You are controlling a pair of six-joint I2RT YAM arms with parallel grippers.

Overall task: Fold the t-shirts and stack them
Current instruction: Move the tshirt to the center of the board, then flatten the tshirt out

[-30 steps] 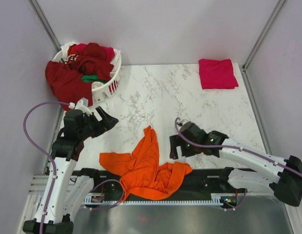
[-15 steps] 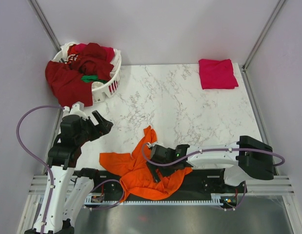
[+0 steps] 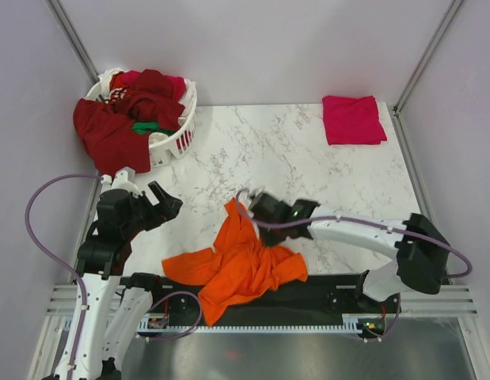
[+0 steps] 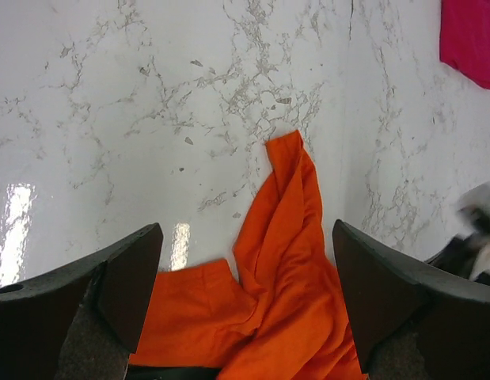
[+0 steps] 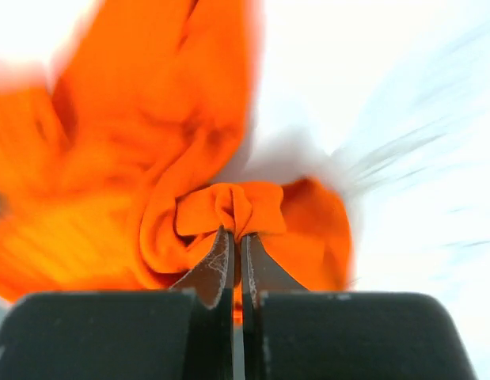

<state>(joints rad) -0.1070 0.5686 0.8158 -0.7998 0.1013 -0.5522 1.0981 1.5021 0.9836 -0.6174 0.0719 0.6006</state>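
A crumpled bright orange t-shirt lies near the table's front edge, partly over the black rail. My right gripper is shut on a bunched fold of the orange t-shirt on its right side; that view is blurred by motion. My left gripper hovers open to the left, its jaws wide, with the orange t-shirt below and between the fingers but apart from them. A folded magenta-pink t-shirt lies at the far right corner. Dark red, crimson and green t-shirts fill the basket.
The white slotted basket stands at the far left corner, a dark red shirt hanging over its left side. The marble tabletop ends at grey walls on three sides. A black rail runs along the near edge.
My right gripper swept left onto the orange t-shirt, closed on a fold, then pulled it back towards the table's middle. The shirt shifted with it. The left arm barely moved.
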